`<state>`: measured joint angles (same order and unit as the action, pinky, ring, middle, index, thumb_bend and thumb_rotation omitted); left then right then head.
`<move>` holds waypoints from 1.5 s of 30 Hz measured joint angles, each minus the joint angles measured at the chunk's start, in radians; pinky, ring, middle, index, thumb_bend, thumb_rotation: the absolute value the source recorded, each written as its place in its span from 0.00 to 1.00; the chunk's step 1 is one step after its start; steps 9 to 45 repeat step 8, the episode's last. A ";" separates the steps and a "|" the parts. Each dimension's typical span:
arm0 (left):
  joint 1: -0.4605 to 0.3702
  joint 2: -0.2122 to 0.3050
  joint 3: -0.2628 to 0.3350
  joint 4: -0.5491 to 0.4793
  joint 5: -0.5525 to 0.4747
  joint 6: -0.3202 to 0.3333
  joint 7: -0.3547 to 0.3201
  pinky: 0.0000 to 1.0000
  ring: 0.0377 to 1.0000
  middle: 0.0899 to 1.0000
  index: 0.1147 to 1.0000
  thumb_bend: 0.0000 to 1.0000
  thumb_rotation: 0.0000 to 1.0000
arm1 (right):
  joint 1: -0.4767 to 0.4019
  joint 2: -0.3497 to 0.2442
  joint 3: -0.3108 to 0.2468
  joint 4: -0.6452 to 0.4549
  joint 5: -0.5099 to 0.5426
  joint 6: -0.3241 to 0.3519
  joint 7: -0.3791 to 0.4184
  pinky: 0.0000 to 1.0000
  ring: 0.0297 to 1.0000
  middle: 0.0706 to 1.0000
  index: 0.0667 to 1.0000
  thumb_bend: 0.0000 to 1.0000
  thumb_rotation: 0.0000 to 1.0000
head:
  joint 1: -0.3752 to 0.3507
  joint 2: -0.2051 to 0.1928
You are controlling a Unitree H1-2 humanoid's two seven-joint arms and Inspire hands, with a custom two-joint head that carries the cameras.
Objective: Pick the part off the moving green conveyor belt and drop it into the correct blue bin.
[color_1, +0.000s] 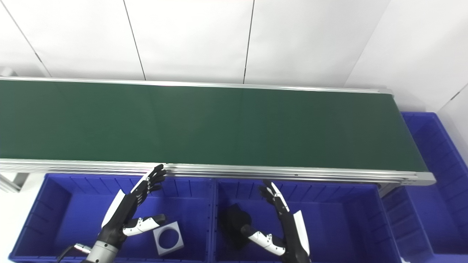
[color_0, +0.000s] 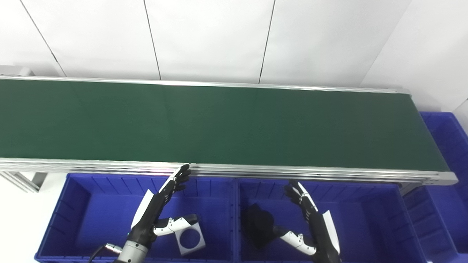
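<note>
The green conveyor belt [color_0: 219,124] runs across the view with no part on it. My left hand [color_0: 157,208] hovers open over the left blue bin [color_0: 73,204], fingers stretched toward the belt's near rail. Below its thumb a grey square plate with a round hole [color_0: 190,239] lies in that bin. My right hand [color_0: 310,223] is open over the middle blue bin [color_0: 365,212], fingers apart. A black part [color_0: 257,223] rests in the middle bin beside the right thumb.
A third blue bin [color_0: 448,146] stands past the belt's right end. The aluminium rail [color_0: 292,171] of the conveyor overhangs the bins' far walls. White wall panels rise behind the belt.
</note>
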<state>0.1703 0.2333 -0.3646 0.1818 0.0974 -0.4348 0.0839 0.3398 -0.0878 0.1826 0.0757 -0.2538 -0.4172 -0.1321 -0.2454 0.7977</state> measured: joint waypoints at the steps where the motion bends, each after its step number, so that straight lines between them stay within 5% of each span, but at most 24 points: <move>1: 0.001 0.000 -0.002 0.000 -0.001 0.000 0.000 0.82 0.87 0.89 0.89 0.87 0.62 | 0.000 0.001 0.000 0.000 -0.001 0.000 0.000 0.86 0.86 0.85 0.92 0.90 0.64 | 0.003 0.003; 45: 0.012 -0.001 -0.006 0.013 -0.022 0.000 0.000 0.82 0.87 0.89 0.89 0.82 0.64 | 0.000 0.004 0.000 0.000 0.000 0.000 0.001 0.86 0.87 0.86 0.92 0.90 0.64 | 0.006 0.005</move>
